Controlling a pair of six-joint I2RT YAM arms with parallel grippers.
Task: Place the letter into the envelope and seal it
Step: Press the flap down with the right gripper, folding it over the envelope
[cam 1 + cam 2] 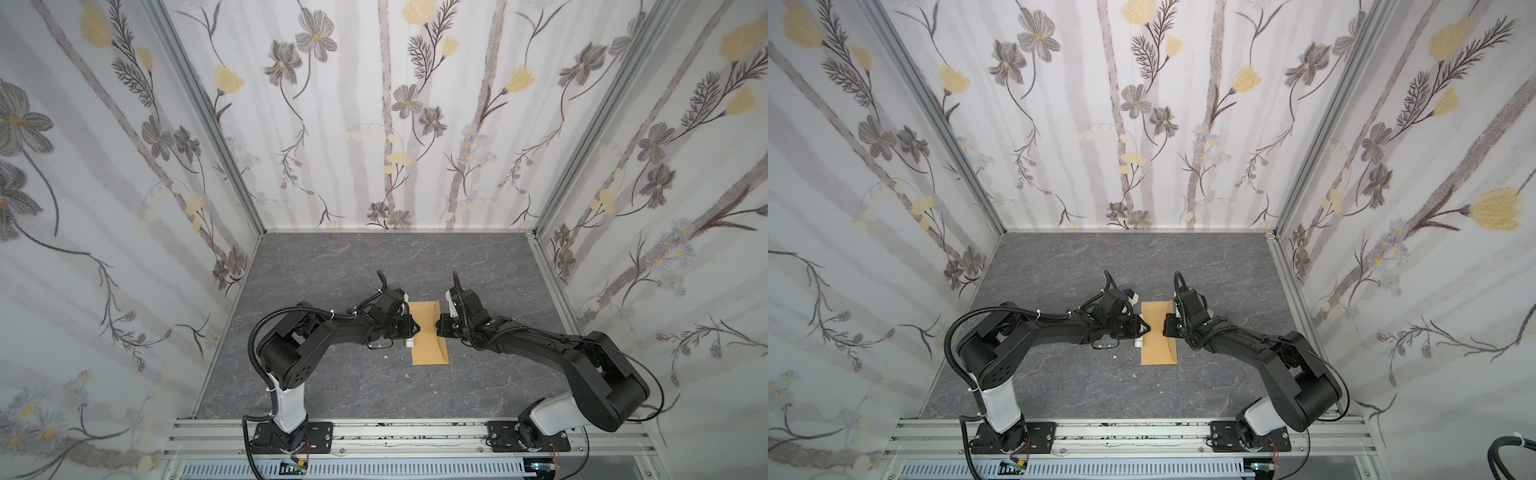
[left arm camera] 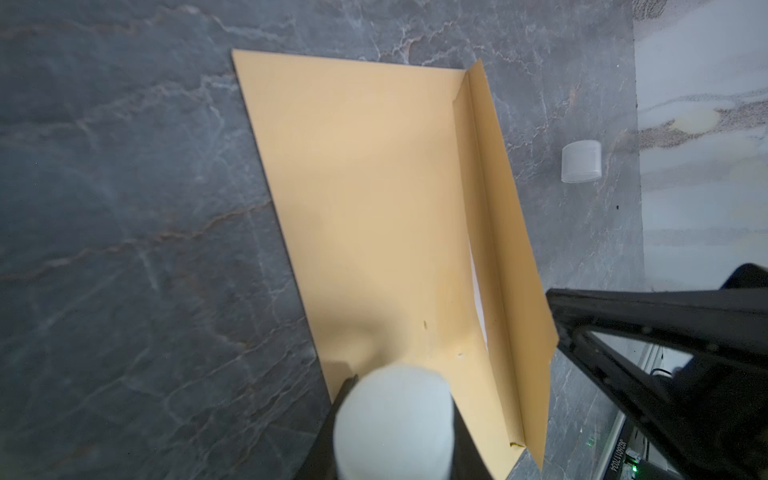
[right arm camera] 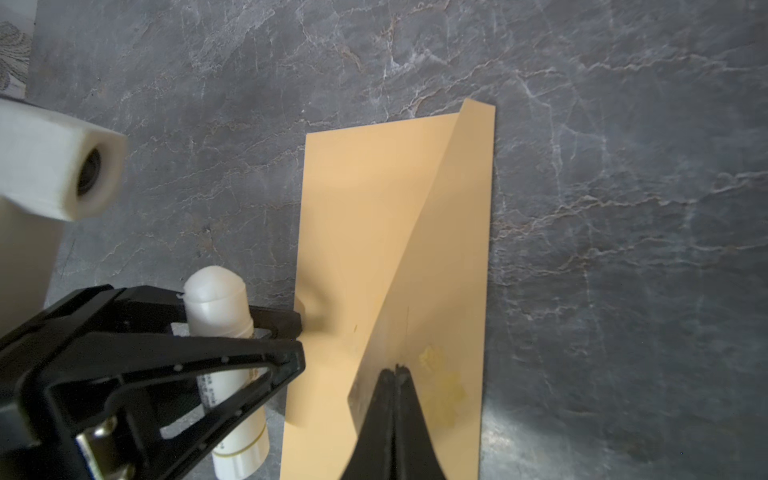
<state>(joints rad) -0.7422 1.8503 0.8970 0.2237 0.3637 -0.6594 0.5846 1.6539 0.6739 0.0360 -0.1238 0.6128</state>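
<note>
The kraft-brown envelope lies flat mid-table between both arms. Its flap is lifted along the right-hand edge, and my right gripper is shut empty against it beside a yellow smudge. Only a white sliver of the letter shows in the envelope's mouth; the rest is hidden inside. My left gripper is shut on a white tube at the envelope's left edge, and one fingertip dents the paper there.
A small white cap stands on the grey marbled table beyond the flap side. Tiny white scraps lie near the left arm. Flowered walls close in the back and both sides, and a metal rail runs along the front.
</note>
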